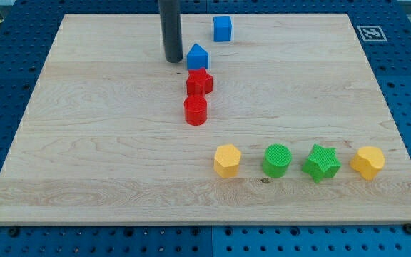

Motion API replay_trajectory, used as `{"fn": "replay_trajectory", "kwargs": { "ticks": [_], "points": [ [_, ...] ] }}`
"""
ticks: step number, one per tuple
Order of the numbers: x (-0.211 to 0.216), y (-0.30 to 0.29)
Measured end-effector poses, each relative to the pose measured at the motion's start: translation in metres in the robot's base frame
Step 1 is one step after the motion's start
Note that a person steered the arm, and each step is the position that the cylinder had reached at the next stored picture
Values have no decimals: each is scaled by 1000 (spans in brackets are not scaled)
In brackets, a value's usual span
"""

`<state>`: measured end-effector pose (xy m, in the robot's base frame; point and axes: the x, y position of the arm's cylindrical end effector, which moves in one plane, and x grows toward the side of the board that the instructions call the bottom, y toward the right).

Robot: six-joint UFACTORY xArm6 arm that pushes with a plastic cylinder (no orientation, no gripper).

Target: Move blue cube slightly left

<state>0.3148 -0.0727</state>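
Blue cube (222, 28) sits near the worktop's (105, 164) top edge, right of my tip (173, 60), which rests just left of the blue house-shaped block (198, 56). It looks light, rigid and easy to slide; push its right face. No gripper exists here, only a rod, whose upper part is cropped.

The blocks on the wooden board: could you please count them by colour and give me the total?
Blue: 2, the blue cube and a blue house-shaped block
Red: 2, a red star-like block and a red cylinder
Yellow: 2, a yellow hexagonal block and a yellow block at the view's right
Green: 2, a green cylinder and a green star
Total: 8
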Motion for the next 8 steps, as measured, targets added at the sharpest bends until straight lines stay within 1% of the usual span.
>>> {"fn": "replay_trajectory", "kwargs": {
  "ticks": [1, 2, 3, 4, 5, 6, 8],
  "points": [
    [-51, -9],
    [-117, -5],
    [-121, 18],
    [-121, 97],
    [-119, 140],
    [-97, 135],
    [-68, 128]
  ]
}}
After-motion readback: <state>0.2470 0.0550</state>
